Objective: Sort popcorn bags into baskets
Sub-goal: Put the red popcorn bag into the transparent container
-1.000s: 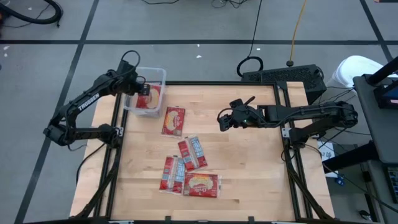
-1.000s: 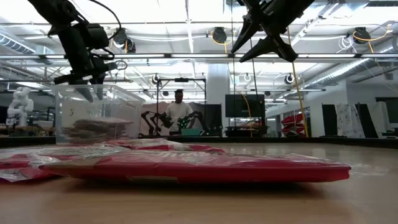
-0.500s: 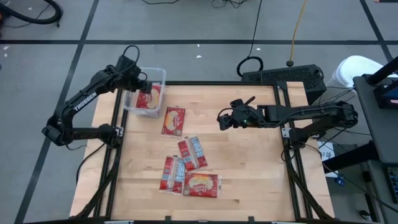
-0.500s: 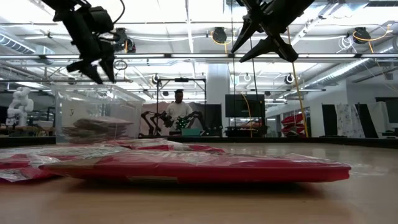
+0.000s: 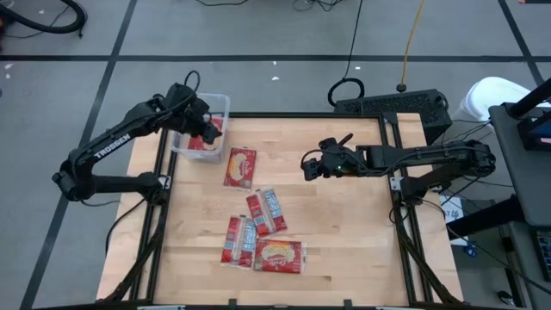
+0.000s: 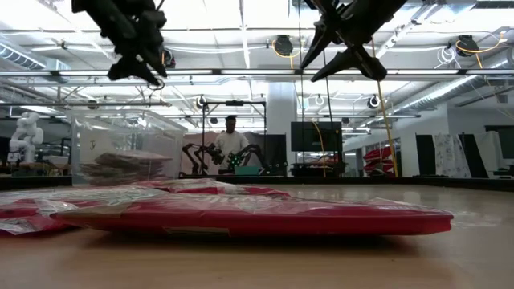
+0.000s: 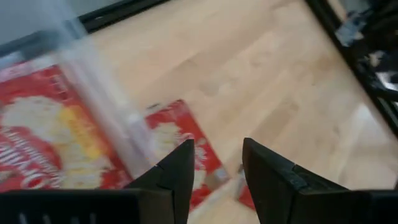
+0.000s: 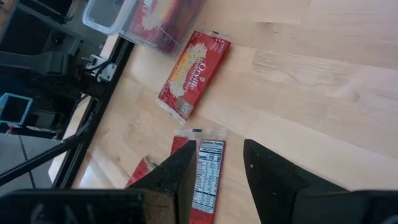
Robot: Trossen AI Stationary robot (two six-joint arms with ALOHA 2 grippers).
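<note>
Packets nearest the counter's [image 5: 344, 232] front edge: a cluster of red popcorn bags, one lying crosswise with its popcorn picture up [image 5: 278, 256], one more just left of it [image 5: 238, 240], and another a little farther back [image 5: 266, 211], showing a pale panel. In the low view the closest bag [image 6: 249, 217] fills the foreground, flat on the wood.

Farther back, a single bag [image 5: 240, 166] lies alone, picture side up, near the basket but not touching it.

Basket [image 5: 213, 103]: clear plastic tub at the far left corner of the counter, with red bags stacked flat inside [image 5: 205, 138]. Low view shows the stack [image 6: 124, 166] low in the tub [image 6: 128, 144].

Left end effector [image 5: 209, 129] hangs over the basket's inner edge, raised well above the rim in the low view [image 6: 136, 68]. Fingers [image 7: 180, 171] stand a little apart with nothing between them; past them the tub wall, a bag inside and the lone bag outside.

Right end effector [image 5: 307, 165] hovers high over bare wood at mid counter, well apart from every bag, the rear one of the cluster being closest. Its fingers [image 8: 180, 171] also stand apart, empty; low view has it at the upper edge [image 6: 341, 44].

Beyond the counter, a person [image 6: 231, 140] stands in the room.
</note>
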